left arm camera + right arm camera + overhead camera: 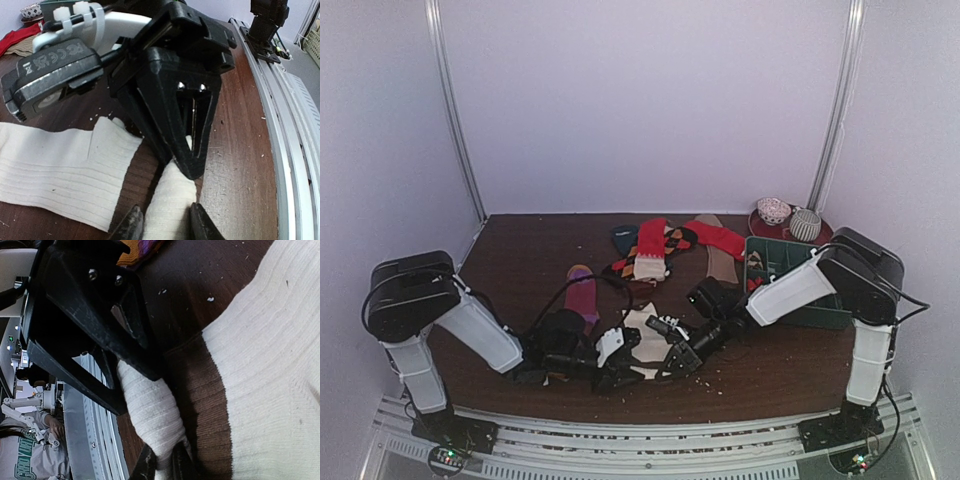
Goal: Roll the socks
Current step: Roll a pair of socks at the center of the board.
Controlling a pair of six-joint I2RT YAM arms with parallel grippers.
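Top external: where's the sock?
The white sock (642,322) lies near-centre on the desk (520,260). My left tool (618,372) and right tool (672,360) meet at its near edge, both equally close.
Left wrist?
My left tool (165,226) is pinched almost closed on a rolled strand of it. The strand runs straight ahead into the right tool, and the flat body spreads to the far side.
Right wrist?
Same strand. My right tool (162,467) is clamped narrow on it, facing the left one. The strand's axis lies left-right, so I judge the roll must travel toward the far side.
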